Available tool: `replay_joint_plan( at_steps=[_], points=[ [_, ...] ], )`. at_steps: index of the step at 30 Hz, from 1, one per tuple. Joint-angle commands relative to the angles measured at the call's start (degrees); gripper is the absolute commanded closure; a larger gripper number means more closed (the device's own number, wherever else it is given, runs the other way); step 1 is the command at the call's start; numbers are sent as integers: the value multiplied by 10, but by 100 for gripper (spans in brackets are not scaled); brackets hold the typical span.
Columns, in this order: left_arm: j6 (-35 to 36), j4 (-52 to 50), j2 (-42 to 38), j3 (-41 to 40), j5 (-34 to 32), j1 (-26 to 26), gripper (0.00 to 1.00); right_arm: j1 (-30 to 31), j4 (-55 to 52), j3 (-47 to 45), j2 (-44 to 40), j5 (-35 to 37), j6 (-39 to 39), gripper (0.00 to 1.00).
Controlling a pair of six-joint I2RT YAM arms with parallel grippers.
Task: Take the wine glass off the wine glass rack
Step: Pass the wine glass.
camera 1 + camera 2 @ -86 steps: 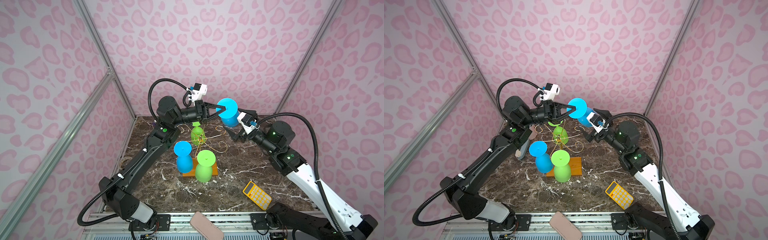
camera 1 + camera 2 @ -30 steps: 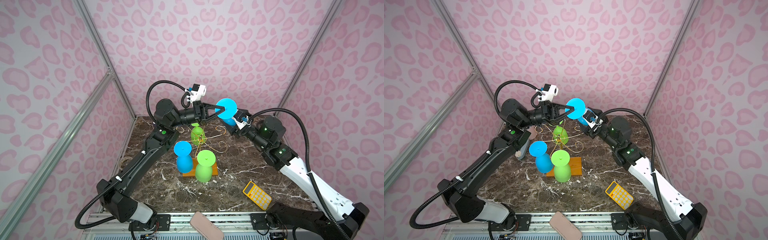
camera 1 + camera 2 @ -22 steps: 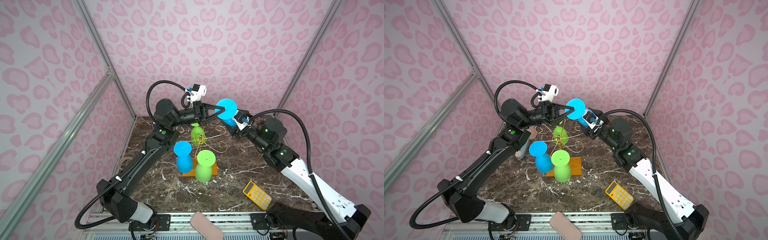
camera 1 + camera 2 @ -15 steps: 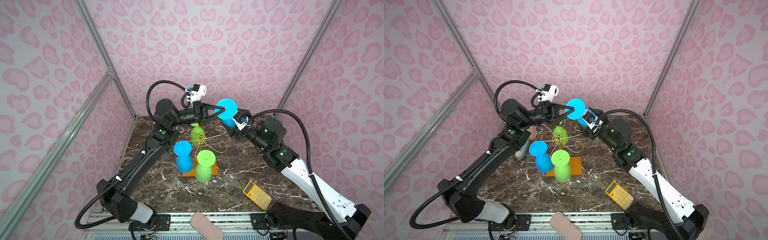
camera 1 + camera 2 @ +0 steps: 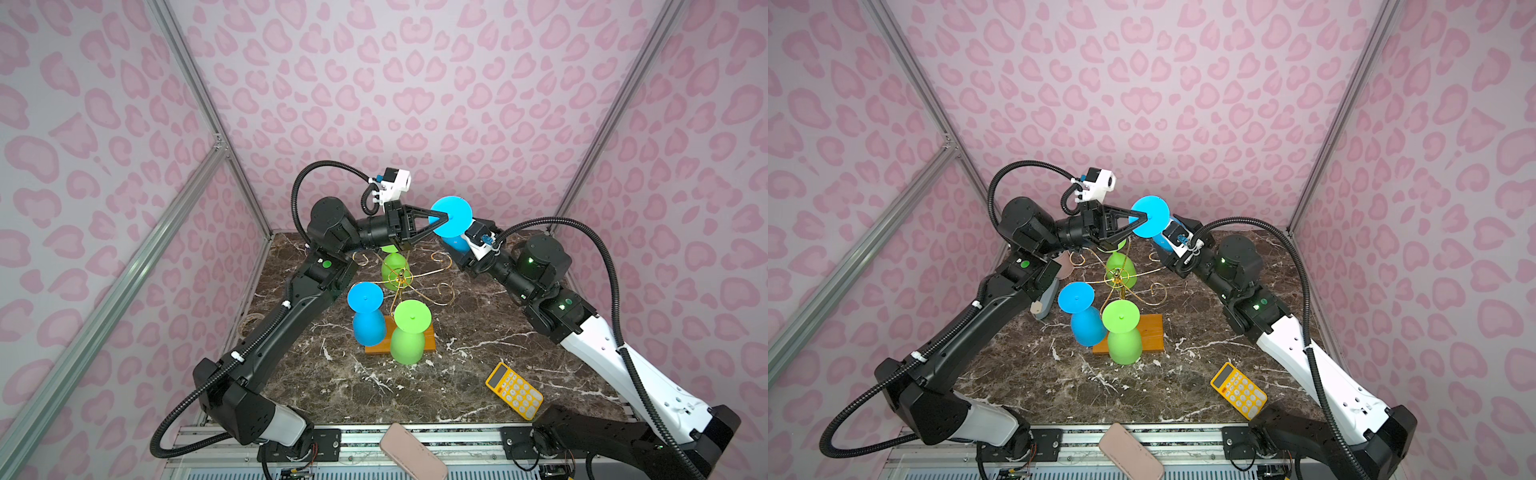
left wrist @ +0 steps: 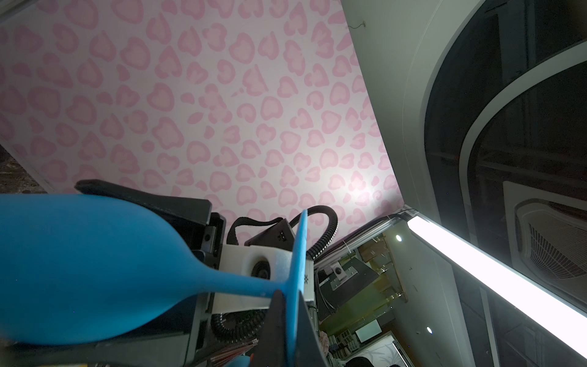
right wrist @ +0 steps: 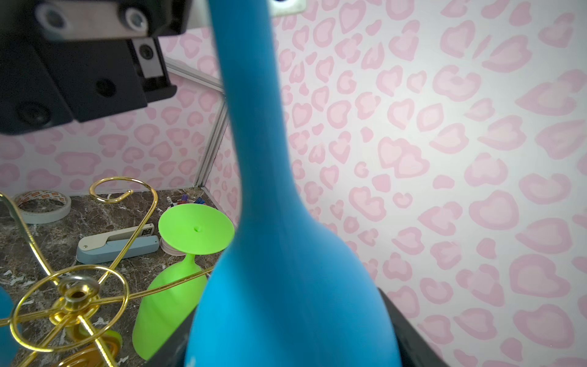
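The blue wine glass (image 5: 456, 211) hangs tilted over the back edge of the bench (image 5: 478, 332), off the gold wine glass rack (image 5: 401, 276) mid-bench. The left gripper (image 5: 442, 216) pinches its foot, which shows edge-on in the left wrist view and face-on in both top views. The right gripper (image 5: 456, 255) flanks the bowl; I cannot tell if it grips. A green glass (image 5: 407, 332) hangs at the rack's front, and a yellow calculator (image 5: 514, 390) lies front-right.

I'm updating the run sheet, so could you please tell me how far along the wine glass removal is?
Done: one matte sky-blue wine glass is clear of the gold wire wine glass rack. In hand: the left gripper pinches its round foot, and the right gripper has its fingers either side of the bowl; whether they grip is unclear. Left: probably the handover and setting it down.
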Motion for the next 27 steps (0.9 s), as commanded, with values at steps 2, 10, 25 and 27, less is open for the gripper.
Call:
replay_joint_plan(
  at_steps=[2,10,25,27],
  points=[
    [3,25,0,0,-1,1,87,2,14,0,-5,-1,5,37],
    [13,19,-6,3,-5,16,47,2,-16,7,-16,24,-15,38],
    [38,0,-4,20,-11,87,16,-29,-128,91,31,111,19,39],
    [44,1,-6,22,-13,100,9,-40,-186,135,57,127,24,40]
  ],
)
